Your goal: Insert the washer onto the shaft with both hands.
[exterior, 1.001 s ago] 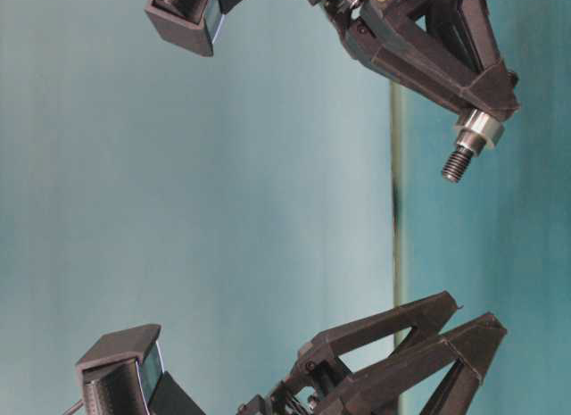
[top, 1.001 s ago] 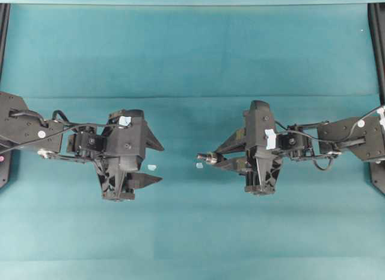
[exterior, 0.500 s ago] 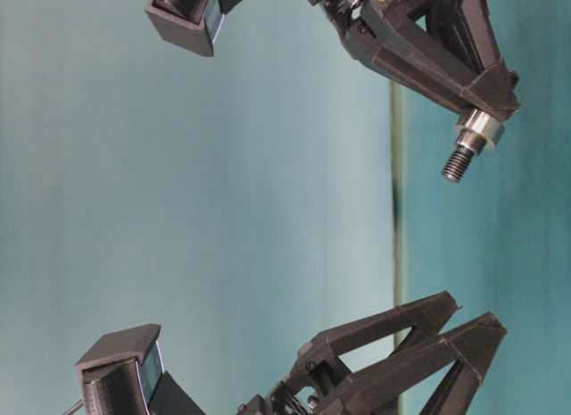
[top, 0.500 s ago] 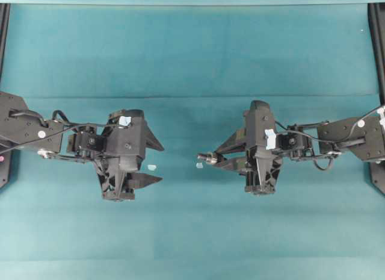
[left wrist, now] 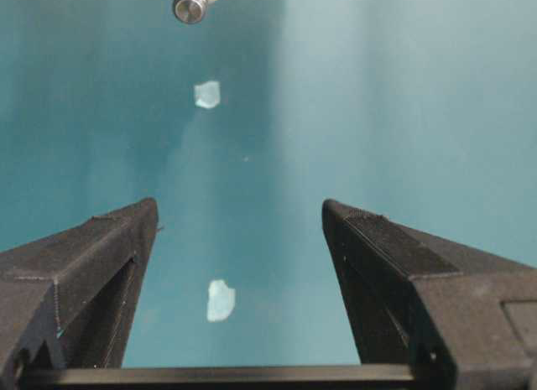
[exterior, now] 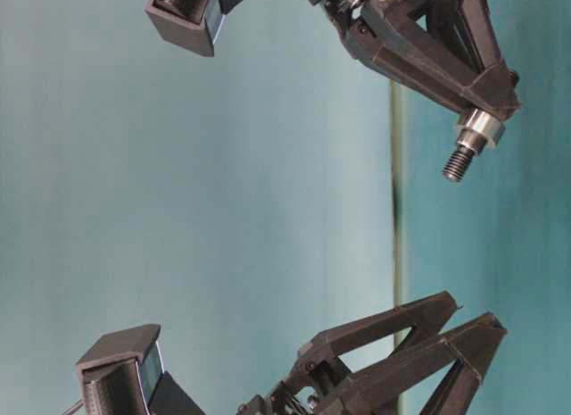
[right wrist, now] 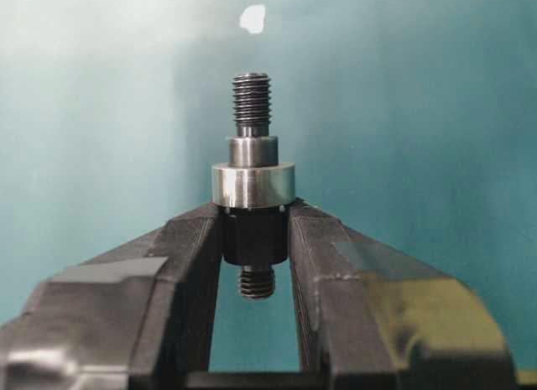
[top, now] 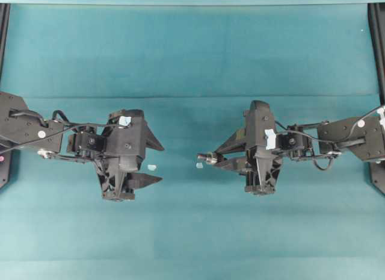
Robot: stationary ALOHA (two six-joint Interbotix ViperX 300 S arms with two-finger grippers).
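Note:
My right gripper [right wrist: 253,226] is shut on the dark body of the shaft [right wrist: 252,101], whose threaded end points away from the fingers towards the left arm. The silvery washer [right wrist: 252,186] sits around the shaft, resting against the fingertips. From overhead the shaft [top: 206,158] sticks out leftward from the right gripper [top: 216,159]. At table level the washer [exterior: 479,128] and the threaded tip [exterior: 456,165] hang above the cloth. My left gripper [left wrist: 239,210] stands open and empty, facing the shaft tip [left wrist: 190,4] across a gap; from overhead the left gripper [top: 161,164] lies at centre left.
Two tiny pale bits lie on the teal cloth [top: 192,63]: one bit [top: 152,167] between the left fingers, the other bit [top: 199,165] just under the shaft tip. Black frame rails [top: 378,45] run along the left and right edges.

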